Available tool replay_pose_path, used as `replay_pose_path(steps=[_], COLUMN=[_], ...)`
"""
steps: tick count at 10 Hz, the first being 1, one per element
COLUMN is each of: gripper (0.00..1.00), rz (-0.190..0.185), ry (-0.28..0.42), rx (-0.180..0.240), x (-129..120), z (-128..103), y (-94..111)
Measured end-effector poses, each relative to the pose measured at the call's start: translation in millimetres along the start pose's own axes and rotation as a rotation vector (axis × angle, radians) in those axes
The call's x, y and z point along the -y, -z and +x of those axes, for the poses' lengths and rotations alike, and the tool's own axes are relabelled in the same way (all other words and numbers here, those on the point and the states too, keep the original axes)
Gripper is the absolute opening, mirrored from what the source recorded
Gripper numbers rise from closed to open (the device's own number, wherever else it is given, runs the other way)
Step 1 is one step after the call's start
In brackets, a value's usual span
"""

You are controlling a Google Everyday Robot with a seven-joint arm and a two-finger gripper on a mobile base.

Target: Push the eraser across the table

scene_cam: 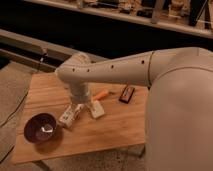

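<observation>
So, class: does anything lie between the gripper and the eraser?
Yes. The gripper hangs well above the table, between the bottle and the beige block. The stick lies on the table between it and the eraser, and the beige block sits just beside that path.

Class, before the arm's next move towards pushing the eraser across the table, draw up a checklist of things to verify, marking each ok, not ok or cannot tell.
1. Eraser in view, lying flat on the table: ok.
2. Gripper at the eraser: not ok; it hangs well above the table's middle, between the white bottle and the beige block.
3. Straight line from gripper to eraser free: not ok; the orange stick lies between them.
4. Bare planks beside the eraser to push over: ok.
5. Purple bowl away from the eraser: ok.
6. Gripper touching bottle or block: cannot tell.
</observation>
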Motion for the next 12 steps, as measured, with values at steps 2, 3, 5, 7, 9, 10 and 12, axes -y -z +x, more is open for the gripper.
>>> replay_pose_path(steps=[2, 3, 5, 7, 9, 10, 12], gripper=[0.65, 0.65, 0.65, 0.65, 0.65, 0.65, 0.65], rz=[0.000, 0.000, 0.000, 0.002, 0.053, 0.074, 0.097], ry=[0.000, 0.000, 0.000, 0.000, -0.056, -0.090, -0.137], rx=[0.000, 0.000, 0.000, 0.001, 0.008, 0.007, 0.008], x=[0, 0, 0, 1, 33, 51, 75], z=[0, 0, 0, 0, -12, -17, -29], y=[0, 0, 0, 1, 2, 2, 0])
